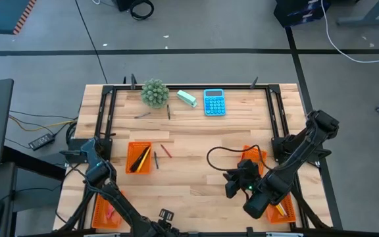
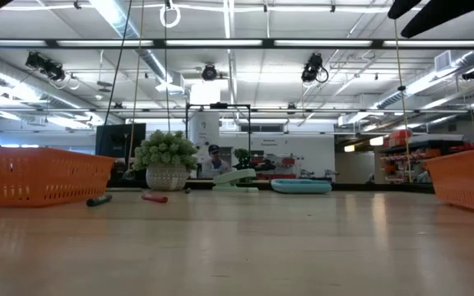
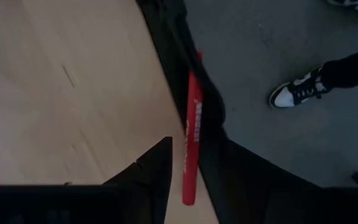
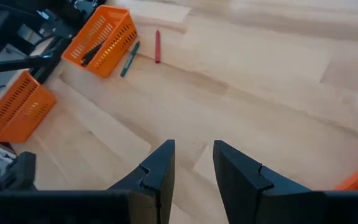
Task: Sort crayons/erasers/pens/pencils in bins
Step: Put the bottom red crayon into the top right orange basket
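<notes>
My left gripper (image 3: 188, 144) is part open around a red crayon (image 3: 192, 112) at the table's near edge (image 1: 165, 214). My right gripper (image 4: 193, 146) hovers open over bare wood right of centre (image 1: 233, 184), touching nothing. Four orange bins stand on the table: one left of centre (image 1: 139, 158) with pens and pencils inside, one at the near left (image 1: 107, 210), and two on the right (image 1: 252, 158) (image 1: 283, 212). A red crayon (image 1: 166, 151) and a dark green pen (image 1: 155, 159) lie flat beside the first bin. Two dark pens (image 1: 143, 114) (image 1: 168, 112) lie near the far edge. My left gripper has its two fingers part open around the red crayon, on the crayon's rear half (image 3: 189, 168). The crayon lies along the fingers and sticks out forward past their tips. It rests at the table's edge rail.
A potted plant (image 1: 154, 93), a mint-green block (image 1: 187, 98) and a blue calculator (image 1: 214, 102) sit along the far edge. Black frame rails (image 1: 108, 112) (image 1: 276, 112) run down both sides. A black cable (image 1: 226, 153) loops by the right arm. A person's shoe (image 3: 297, 92) shows on the floor.
</notes>
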`<state>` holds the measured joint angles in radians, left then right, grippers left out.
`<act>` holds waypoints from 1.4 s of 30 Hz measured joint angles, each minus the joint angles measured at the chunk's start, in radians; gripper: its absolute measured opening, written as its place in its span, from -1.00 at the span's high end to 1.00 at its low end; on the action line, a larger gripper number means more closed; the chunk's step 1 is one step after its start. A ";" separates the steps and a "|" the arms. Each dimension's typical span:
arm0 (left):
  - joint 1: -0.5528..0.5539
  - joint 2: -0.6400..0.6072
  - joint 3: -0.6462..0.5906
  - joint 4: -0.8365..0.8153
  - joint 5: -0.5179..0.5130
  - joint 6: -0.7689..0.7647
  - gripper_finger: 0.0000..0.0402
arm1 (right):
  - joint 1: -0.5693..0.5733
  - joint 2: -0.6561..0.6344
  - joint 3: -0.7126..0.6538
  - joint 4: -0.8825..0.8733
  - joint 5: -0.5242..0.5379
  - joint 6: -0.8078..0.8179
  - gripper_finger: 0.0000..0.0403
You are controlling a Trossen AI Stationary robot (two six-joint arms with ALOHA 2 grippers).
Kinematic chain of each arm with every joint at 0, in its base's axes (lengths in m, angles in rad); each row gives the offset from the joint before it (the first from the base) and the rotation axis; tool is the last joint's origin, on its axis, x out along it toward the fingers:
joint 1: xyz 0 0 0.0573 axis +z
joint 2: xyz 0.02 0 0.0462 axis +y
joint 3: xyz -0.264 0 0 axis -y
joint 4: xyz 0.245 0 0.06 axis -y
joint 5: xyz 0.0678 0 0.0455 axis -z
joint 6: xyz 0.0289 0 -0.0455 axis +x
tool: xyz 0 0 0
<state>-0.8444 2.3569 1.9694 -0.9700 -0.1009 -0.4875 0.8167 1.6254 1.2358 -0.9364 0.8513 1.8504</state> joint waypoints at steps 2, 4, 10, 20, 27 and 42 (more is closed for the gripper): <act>0.000 0.006 0.001 0.002 0.000 0.000 0.31 | 0.000 0.014 0.000 0.021 -0.004 0.024 0.42; 0.000 0.014 0.000 0.001 0.000 0.000 0.33 | 0.000 0.018 0.000 0.044 -0.004 0.034 0.42; 0.002 0.022 0.002 0.001 -0.010 0.000 0.39 | 0.001 0.017 0.000 0.071 -0.008 0.028 0.42; 0.003 0.025 0.002 0.002 -0.011 -0.006 0.54 | 0.005 0.017 0.000 0.072 -0.008 0.027 0.42; 0.003 0.026 0.002 0.005 -0.010 -0.007 0.71 | 0.005 0.017 0.000 0.072 -0.008 0.023 0.42; 0.022 0.027 0.002 0.000 -0.001 -0.032 0.77 | 0.005 0.016 0.000 0.072 -0.011 0.031 0.42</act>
<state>-0.8227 2.3844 1.9713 -0.9701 -0.1020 -0.5198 0.8215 1.6417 1.2358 -0.8642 0.8398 1.8818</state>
